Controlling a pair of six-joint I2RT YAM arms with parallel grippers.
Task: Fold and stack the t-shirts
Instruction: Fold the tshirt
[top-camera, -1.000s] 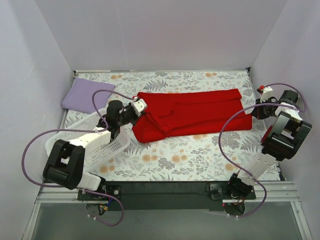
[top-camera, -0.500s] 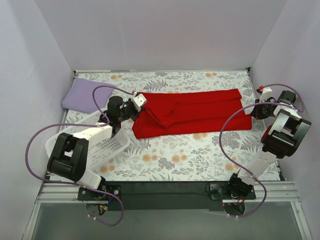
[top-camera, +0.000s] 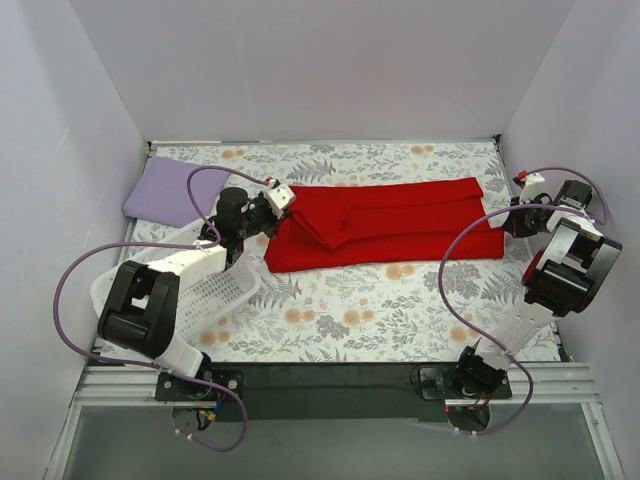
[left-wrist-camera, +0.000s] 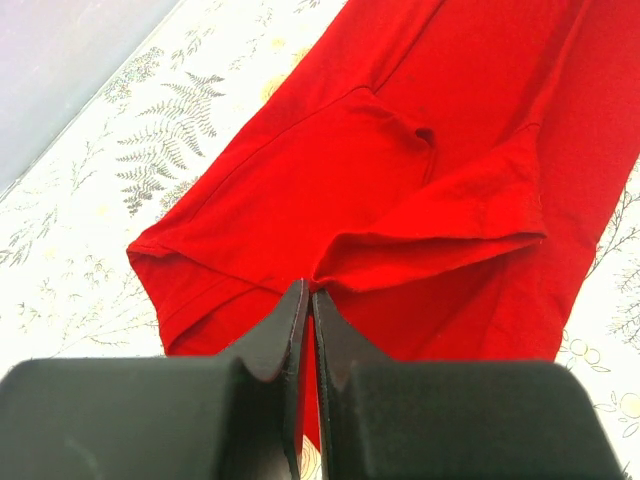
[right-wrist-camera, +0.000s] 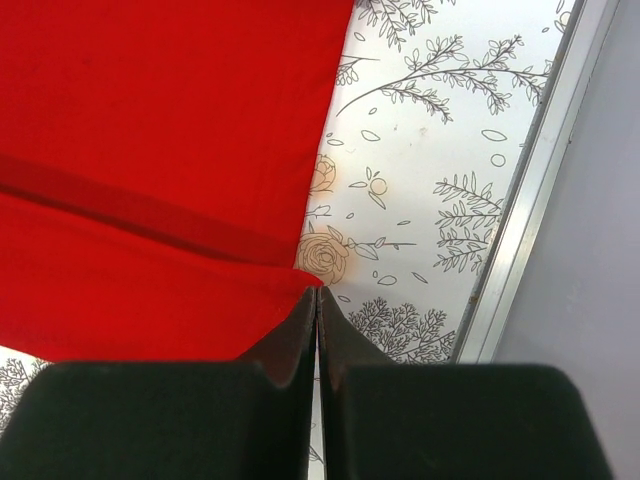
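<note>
A red t-shirt (top-camera: 385, 222) lies stretched across the far half of the floral table, folded lengthwise. My left gripper (top-camera: 272, 208) is shut on the red shirt's left end; in the left wrist view (left-wrist-camera: 311, 292) a folded edge of the red t-shirt (left-wrist-camera: 400, 180) is pinched between the jaws. My right gripper (top-camera: 512, 218) is shut on the shirt's right corner; in the right wrist view (right-wrist-camera: 317, 293) the red t-shirt (right-wrist-camera: 150, 150) ends at the shut tips. A folded lavender t-shirt (top-camera: 168, 190) lies at the far left.
A white mesh basket (top-camera: 205, 288) sits at the left under my left arm. Purple cables loop from both arms. The enclosure walls stand close on all sides; a metal rail (right-wrist-camera: 525, 200) runs along the table's right edge.
My left gripper has moved slightly toward the far side, carrying the shirt's left end with it; the near fold has pulled flatter. My right gripper has barely moved.
</note>
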